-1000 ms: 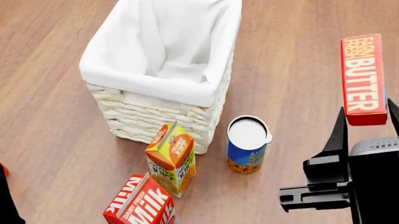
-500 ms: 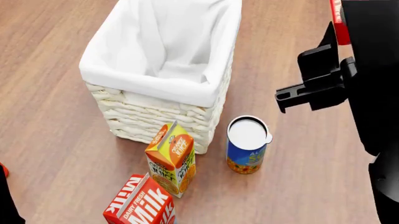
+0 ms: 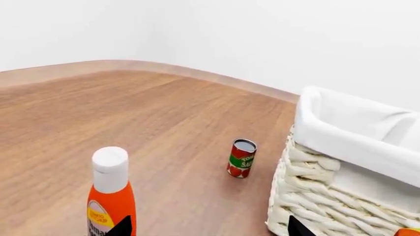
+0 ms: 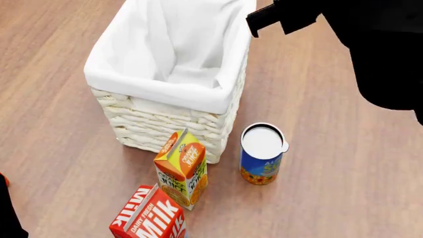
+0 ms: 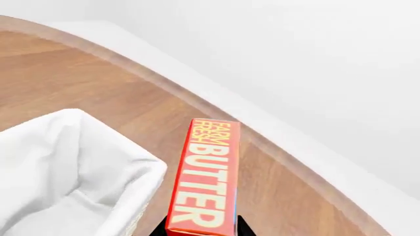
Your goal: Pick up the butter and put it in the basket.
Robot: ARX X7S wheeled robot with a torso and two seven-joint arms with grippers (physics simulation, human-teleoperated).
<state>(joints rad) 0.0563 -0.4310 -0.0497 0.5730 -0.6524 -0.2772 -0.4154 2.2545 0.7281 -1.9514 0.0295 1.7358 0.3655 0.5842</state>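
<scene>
Right arm is raised across the head view's upper right, its black bulk level with the far right corner of the basket. Right end effector is clamped on the lower end of the butter; the box stands up from the grip, just beside the basket's lined rim and clear of the wooden floor. Left end effector shows only two black tips, spread apart, holding nothing, near an orange sauce bottle.
</scene>
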